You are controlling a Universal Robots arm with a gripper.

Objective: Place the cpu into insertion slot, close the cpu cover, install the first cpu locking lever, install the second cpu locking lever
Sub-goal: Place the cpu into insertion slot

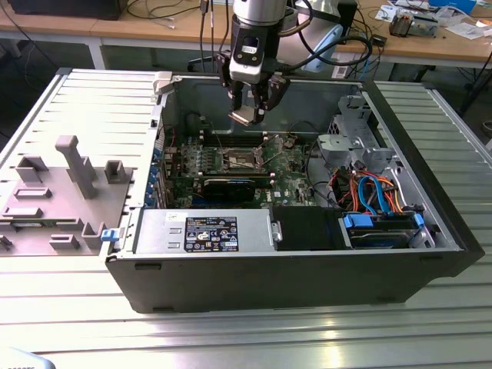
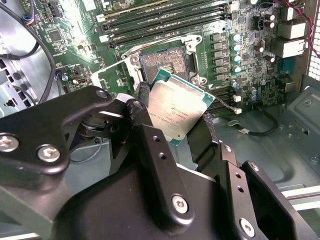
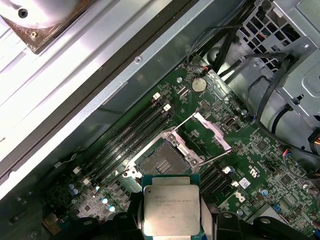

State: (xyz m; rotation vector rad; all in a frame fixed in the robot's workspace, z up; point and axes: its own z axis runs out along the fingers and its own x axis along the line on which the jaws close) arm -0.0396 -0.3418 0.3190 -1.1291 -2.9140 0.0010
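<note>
Over the open computer case (image 1: 269,270), which is lying across the middle of the tabletop (image 1: 231,338), the gripper (image 1: 247,115) is hanging with its fingers clamped on the cpu (image 2: 175,111). It is pinching the chip by two opposite edges, and the silvery top is facing the wrist cameras. The chip is riding in the air, well clear of the motherboard (image 1: 296,165), and is touching nothing but the fingers. Below it the insertion slot (image 3: 160,162) is lying bare and dark inside its silver rim. Whether the chip is sitting squarely over the slot I cannot tell. The cpu cover (image 3: 212,131) is standing swung open beside the slot, leaving the way down free. By its look the chip is going to handle as a light, stiff, thin plate: easy to carry, but smooth on its metal top and likely to slip or tilt in a loose pinch. Its underside and the slot's contacts are probably fragile. The bare side edges, where the fingers are gripping now, are seeming the right place to hold it.
</note>
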